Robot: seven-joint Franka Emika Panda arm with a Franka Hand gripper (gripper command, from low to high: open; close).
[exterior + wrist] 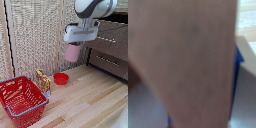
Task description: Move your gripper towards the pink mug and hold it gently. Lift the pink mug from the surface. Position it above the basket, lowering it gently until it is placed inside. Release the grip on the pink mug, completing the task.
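Aloft, the pincer (pixel 73 46) pinches the pink mug (pixel 73 52), pale, matte, slightly tapered, hanging clear of the floor.

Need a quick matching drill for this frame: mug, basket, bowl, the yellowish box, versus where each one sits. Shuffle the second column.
Things:
1. pink mug
2. basket
3. red bowl
4. yellowish box

Places:
A. on the wooden floor at the exterior view's lower left, nothing visible inside
B. up in the air, hanging from the gripper
C. standing between the basket and the bowl
D. low on the floor near the slatted wall, below the mug and a bit toward the exterior view's left

Pairs: 1-B, 2-A, 3-D, 4-C
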